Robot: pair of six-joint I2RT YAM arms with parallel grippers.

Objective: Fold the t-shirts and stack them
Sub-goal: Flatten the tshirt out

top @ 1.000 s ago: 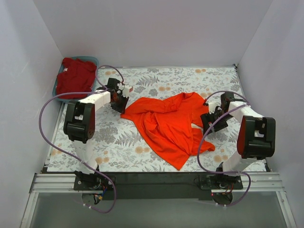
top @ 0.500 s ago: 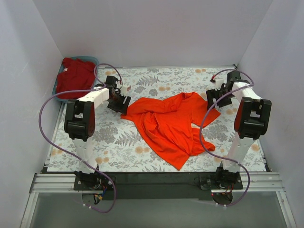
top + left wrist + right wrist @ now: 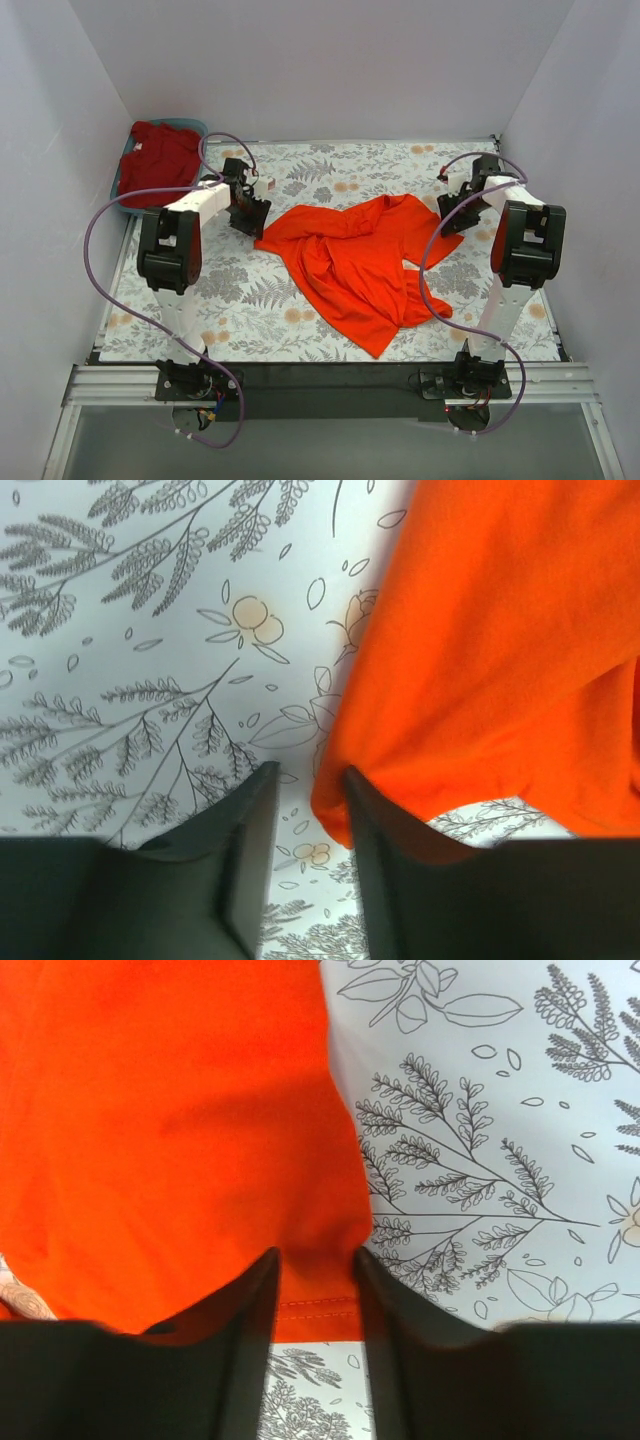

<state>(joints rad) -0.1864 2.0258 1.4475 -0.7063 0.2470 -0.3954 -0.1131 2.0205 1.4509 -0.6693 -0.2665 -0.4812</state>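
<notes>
The orange-red t-shirt [image 3: 355, 260] lies crumpled in the middle of the table. The darker crimson t-shirt [image 3: 158, 162] is heaped in the bin at the back left. My left gripper [image 3: 252, 214] is low at the orange shirt's left corner. In the left wrist view that gripper [image 3: 308, 775] is narrowly open, with the cloth's edge [image 3: 335, 800] against the inner face of the right finger and bare table in the gap. My right gripper [image 3: 448, 214] sits at the shirt's right edge. Its jaws [image 3: 315, 1255] straddle the stitched hem [image 3: 318, 1305], still apart.
A blue plastic bin [image 3: 197, 126] holds the crimson shirt at the table's back left corner. White walls enclose the floral tablecloth [image 3: 250, 300] on three sides. Purple cables [image 3: 100, 250] loop beside both arms.
My right arm swung from the shirt's front right up to its back right edge and its jaws narrowed over the hem. The left gripper stayed put, opened, then narrowed again.
</notes>
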